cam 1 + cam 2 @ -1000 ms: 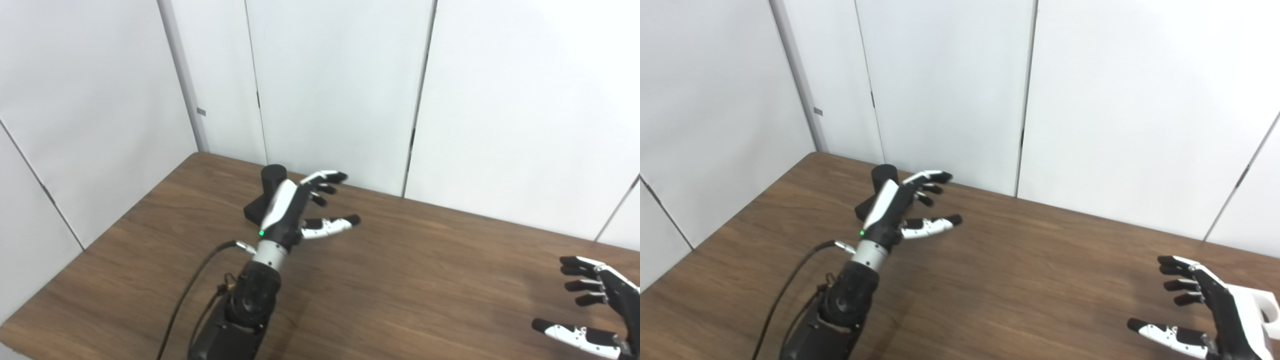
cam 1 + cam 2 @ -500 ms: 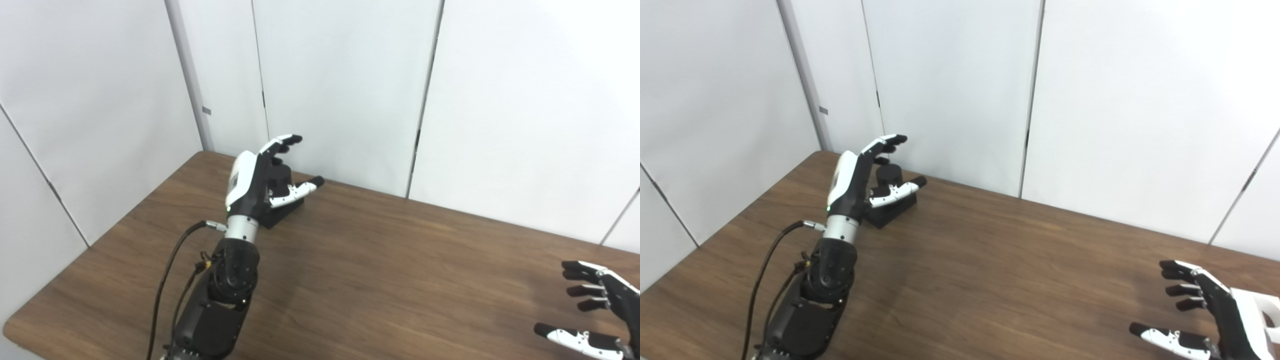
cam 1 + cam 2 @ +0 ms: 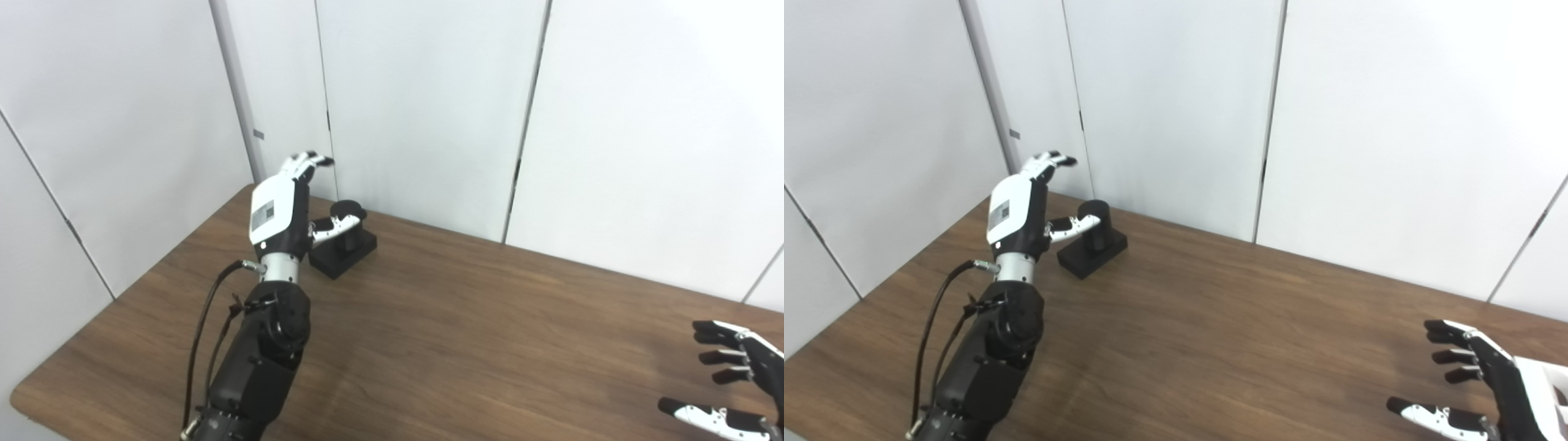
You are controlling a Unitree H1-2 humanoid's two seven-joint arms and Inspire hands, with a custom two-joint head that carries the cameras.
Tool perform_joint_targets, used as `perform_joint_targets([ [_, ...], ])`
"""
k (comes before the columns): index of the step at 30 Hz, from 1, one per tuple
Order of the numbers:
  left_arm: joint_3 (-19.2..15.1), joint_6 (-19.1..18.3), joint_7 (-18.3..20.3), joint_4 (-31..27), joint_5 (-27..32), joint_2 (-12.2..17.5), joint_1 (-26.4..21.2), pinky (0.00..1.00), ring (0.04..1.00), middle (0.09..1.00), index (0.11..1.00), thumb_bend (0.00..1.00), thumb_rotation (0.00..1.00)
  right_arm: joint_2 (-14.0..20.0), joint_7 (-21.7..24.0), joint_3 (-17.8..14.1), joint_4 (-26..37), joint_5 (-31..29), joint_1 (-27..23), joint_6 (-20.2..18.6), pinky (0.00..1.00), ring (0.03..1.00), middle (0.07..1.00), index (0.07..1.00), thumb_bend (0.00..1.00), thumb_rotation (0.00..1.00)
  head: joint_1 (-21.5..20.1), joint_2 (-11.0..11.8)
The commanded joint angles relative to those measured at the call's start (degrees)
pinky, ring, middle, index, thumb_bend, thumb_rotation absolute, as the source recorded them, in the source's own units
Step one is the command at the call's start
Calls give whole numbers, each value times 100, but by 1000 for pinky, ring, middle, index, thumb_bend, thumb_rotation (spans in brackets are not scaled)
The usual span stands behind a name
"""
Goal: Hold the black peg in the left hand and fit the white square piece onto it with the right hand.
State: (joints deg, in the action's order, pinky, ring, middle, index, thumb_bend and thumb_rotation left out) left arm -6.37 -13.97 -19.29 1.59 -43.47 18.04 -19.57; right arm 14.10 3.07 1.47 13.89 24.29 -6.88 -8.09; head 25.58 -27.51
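The black peg (image 3: 346, 236), a round post on a square black base, stands on the wooden table (image 3: 465, 318) at the far left. My left hand (image 3: 285, 205) is open just left of it, raised, fingers pointing at the wall, thumb reaching toward the post. My right hand (image 3: 1476, 383) is open and empty at the table's near right, palm facing left. The white square piece (image 3: 1546, 383) with a hole lies right behind that hand in the right eye view; it is out of the left eye view.
White wall panels (image 3: 429, 92) stand close behind the table and along its left side. The left arm's black cable (image 3: 205, 331) hangs beside the forearm. The table's left corner (image 3: 18, 401) is near the arm's base.
My left hand has swung from the peg's right and front to its left side and risen, uncovering the peg. The camera has shifted slightly. The right hand has barely moved.
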Motion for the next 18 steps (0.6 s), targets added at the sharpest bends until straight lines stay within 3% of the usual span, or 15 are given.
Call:
perform_joint_targets([
  [1,37,-143,-198,-29,-249,122,-320,923,999,971,853,912,337,41,-6,-4,261,37,-143,34,536,644,723,720,768,0,-6,-6],
  [8,288,-739,317,75,-366,304,-370,997,1000,999,881,974,433,40,19,10,288,44,-148,-5,528,640,723,720,764,0,-3,13],
  [15,673,-1245,798,306,-644,451,-425,973,1000,1000,903,1000,505,25,47,11,346,65,-154,-95,537,640,721,720,760,0,2,6],
  [18,710,-1289,972,417,-728,453,-460,951,1000,1000,903,1000,549,21,70,11,411,57,-144,-150,537,645,724,722,762,0,7,-19],
])
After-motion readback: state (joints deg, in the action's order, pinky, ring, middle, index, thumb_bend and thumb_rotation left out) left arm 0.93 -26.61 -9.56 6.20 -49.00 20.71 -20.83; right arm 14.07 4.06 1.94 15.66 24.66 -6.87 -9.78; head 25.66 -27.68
